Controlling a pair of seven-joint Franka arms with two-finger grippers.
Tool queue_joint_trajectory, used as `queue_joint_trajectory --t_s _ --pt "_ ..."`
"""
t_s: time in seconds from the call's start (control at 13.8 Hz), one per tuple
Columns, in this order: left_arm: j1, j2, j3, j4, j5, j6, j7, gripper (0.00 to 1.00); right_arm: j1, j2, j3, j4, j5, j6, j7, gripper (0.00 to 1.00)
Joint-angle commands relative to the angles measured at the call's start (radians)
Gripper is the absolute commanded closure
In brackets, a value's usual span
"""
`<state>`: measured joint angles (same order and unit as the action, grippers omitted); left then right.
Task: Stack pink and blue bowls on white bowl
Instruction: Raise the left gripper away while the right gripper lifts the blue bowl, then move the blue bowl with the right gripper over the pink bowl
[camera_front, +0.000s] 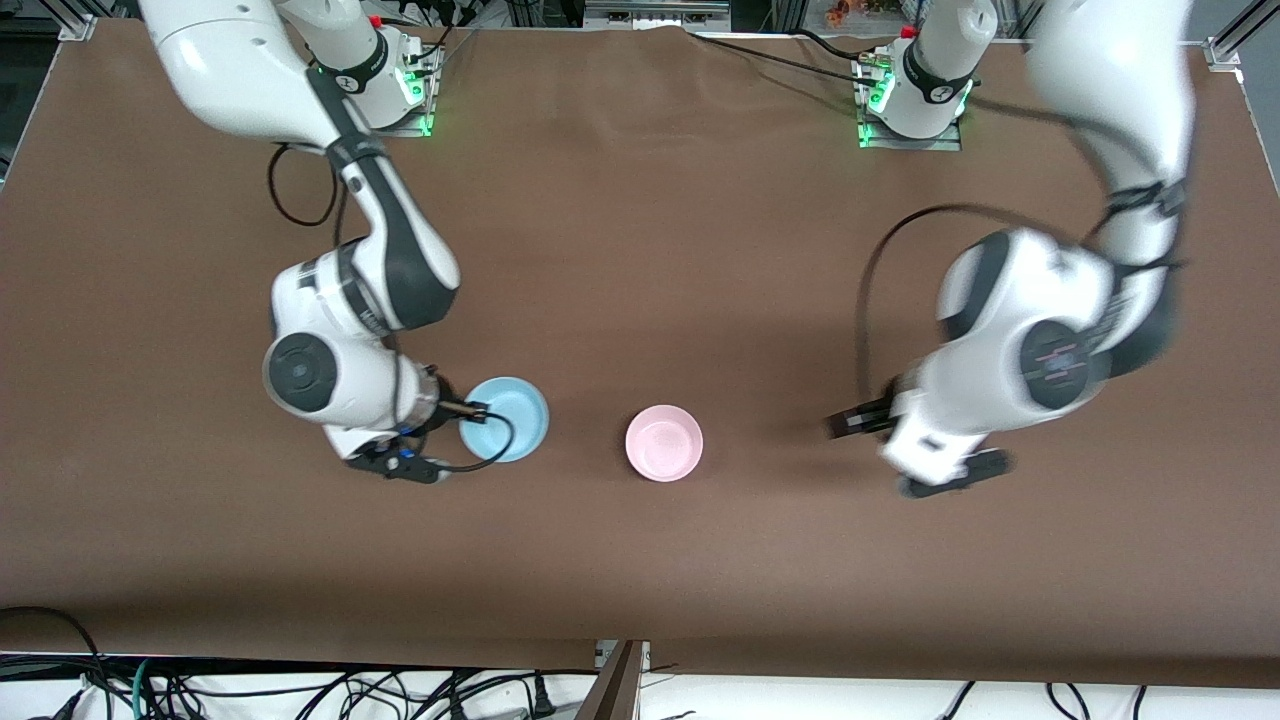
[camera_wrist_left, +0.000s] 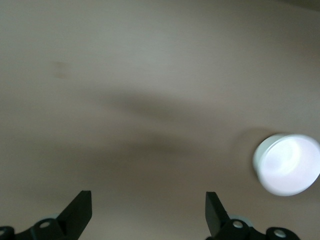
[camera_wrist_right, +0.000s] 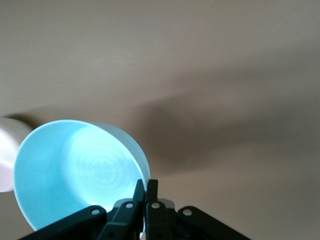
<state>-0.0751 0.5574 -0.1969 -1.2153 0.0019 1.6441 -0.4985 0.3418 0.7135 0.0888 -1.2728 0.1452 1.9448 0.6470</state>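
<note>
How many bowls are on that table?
2 visible: a light blue round bowl gripped at its rim by the right gripper, and a pale pink round bowl mid-table. No white bowl shows; one may be hidden.

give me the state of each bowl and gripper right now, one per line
blue bowl: upright, its rim pinched by the right gripper
pink bowl: upright on the white bowl hidden under it, empty
right gripper: shut on the blue bowl's rim
left gripper: open, empty, over bare table toward the left arm's end
</note>
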Motion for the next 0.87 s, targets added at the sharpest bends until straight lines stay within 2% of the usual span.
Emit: queue_joint_trajectory --t_s 0.0,0.14,0.29,0.51,0.8 --pt "0.092 -0.160 -0.003 -0.069 0.021 -0.146 0.182 0.00 0.097 0.082 -0.007 0.126 0.028 0.037 0.245 1.00" --pt "0.165 -0.232 0.011 -0.073 0.021 -0.203 0.320 0.00 0.163 0.159 -0.007 0.196 0.027 0.129 0.362 1.00" --pt "0.172 -0.292 0.059 -0.085 0.021 -0.245 0.374 0.00 0.207 0.207 -0.011 0.199 0.024 0.227 0.390 1.00" --pt "0.173 -0.306 0.065 -0.081 0.021 -0.309 0.374 0.00 0.233 0.241 -0.014 0.201 0.022 0.290 0.430 1.00" --pt "0.178 -0.300 0.082 -0.072 0.026 -0.319 0.379 0.00 0.235 0.256 -0.018 0.202 0.017 0.325 0.430 1.00"
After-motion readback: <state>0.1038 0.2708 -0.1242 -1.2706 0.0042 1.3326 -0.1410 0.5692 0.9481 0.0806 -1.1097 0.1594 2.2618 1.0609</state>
